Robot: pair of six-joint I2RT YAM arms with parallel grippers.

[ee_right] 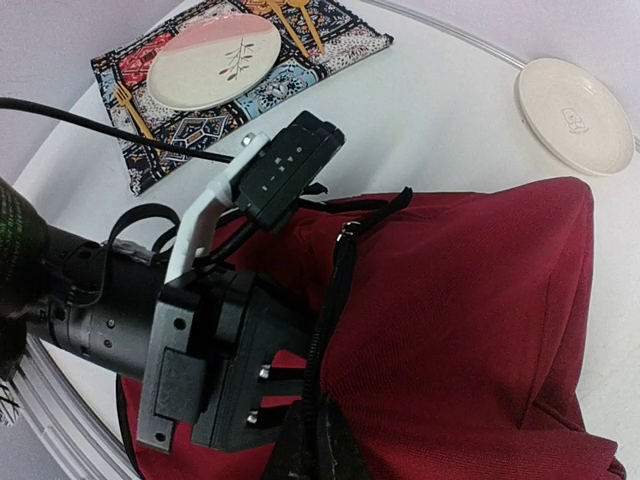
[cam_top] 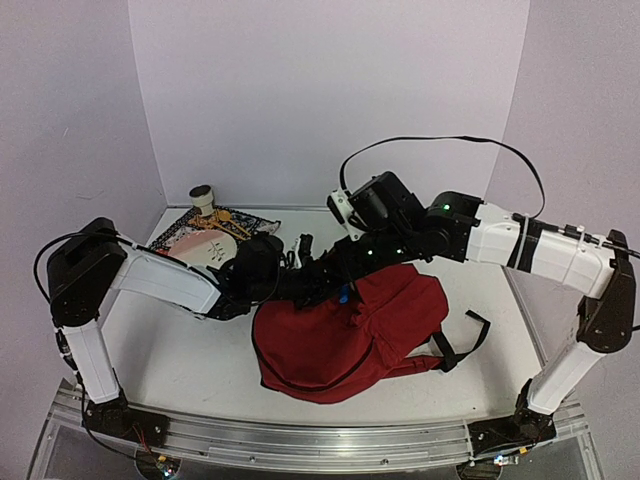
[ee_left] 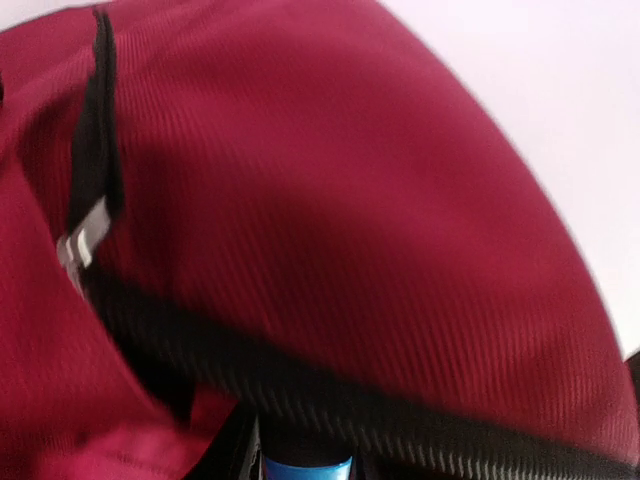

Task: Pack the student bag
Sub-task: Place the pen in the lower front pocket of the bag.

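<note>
The student bag (cam_top: 330, 340) lies in the middle of the table, dark red with black zippers. It fills the left wrist view (ee_left: 350, 200), and a silver zipper pull (ee_left: 80, 240) shows at the left there. My left gripper (cam_top: 330, 290) reaches into the bag's open top edge and is shut on a small blue-topped thing (ee_left: 305, 465), most of it hidden. My right gripper (ee_right: 322, 445) pinches the bag's black zipper edge (ee_right: 335, 300) and holds it up beside the left wrist (ee_right: 100, 300). From above, the right gripper (cam_top: 352, 275) sits right over the bag's mouth.
A patterned placemat (cam_top: 215, 228) at the back left carries a pink-and-white plate (ee_right: 215, 62) and gold forks (ee_right: 300, 20). A small cup (cam_top: 203, 195) stands behind it. A white plate (ee_right: 585, 115) lies beyond the bag. A black strap (cam_top: 465, 340) trails right.
</note>
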